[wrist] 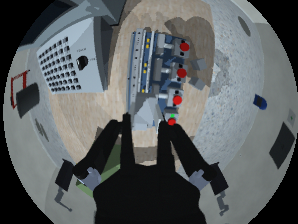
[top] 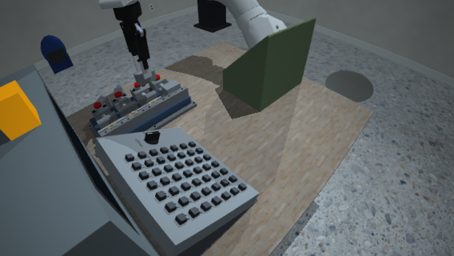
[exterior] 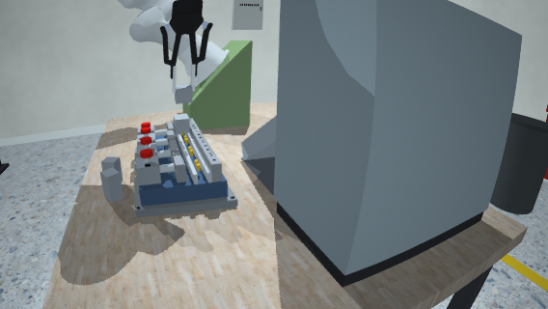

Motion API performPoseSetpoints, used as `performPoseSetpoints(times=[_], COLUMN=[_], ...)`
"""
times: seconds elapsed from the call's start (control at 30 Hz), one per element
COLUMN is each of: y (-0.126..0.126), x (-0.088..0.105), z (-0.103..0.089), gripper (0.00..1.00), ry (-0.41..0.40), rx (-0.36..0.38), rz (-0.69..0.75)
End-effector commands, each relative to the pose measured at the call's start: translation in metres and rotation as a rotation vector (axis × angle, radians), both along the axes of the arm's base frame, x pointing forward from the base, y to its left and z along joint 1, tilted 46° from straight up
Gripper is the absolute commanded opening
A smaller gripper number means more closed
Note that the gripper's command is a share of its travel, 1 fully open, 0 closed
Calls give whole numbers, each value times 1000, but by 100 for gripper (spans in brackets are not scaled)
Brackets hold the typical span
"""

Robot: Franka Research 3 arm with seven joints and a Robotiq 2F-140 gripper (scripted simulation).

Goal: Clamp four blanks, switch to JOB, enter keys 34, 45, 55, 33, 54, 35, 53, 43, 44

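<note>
- One hand (top: 141,73) (exterior: 183,86) (wrist: 144,109), its two fingers partly closed and gripping one blank (top: 141,77) (exterior: 183,95) (wrist: 146,113), is poised above the far end of the vise bank (top: 159,116) (exterior: 183,193) (wrist: 132,75).
- Four blanks in all: the one in the hand, a seated blank (top: 171,86) (exterior: 181,118) at the bank's far station, and a pair of spare blanks (top: 102,100) (exterior: 112,185) (wrist: 199,64) on the tabletop (top: 316,124) (exterior: 212,266) (wrist: 116,60), beside the valve side.
- Four red valves (top: 118,94) (exterior: 146,154) (wrist: 181,73) line the bank, one per station; a single green lens (wrist: 172,115) glows by the farthest.
- Forty-nine keys (top: 187,174) (wrist: 60,64), seven rows of seven, cover the panel (top: 120,145) (wrist: 97,75), alongside one black selector (top: 152,137) (wrist: 82,62); its setting cannot be told.
- One orange lamp (top: 17,110) tops the cabinet (top: 48,172) (exterior: 328,145).
</note>
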State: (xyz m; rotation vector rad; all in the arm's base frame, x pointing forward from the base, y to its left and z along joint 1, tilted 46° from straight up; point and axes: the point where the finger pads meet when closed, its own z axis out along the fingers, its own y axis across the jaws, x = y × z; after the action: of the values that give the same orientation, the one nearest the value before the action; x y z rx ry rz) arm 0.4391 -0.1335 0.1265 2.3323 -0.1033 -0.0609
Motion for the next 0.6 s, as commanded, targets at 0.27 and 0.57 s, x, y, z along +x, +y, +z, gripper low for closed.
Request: performPoseSetpoints(times=[0.27,0.57], y=[3,4], x=[2,2], z=[1,1], gripper=[0,0], ry=[-6,1], rx=[3,3], rz=[0,6])
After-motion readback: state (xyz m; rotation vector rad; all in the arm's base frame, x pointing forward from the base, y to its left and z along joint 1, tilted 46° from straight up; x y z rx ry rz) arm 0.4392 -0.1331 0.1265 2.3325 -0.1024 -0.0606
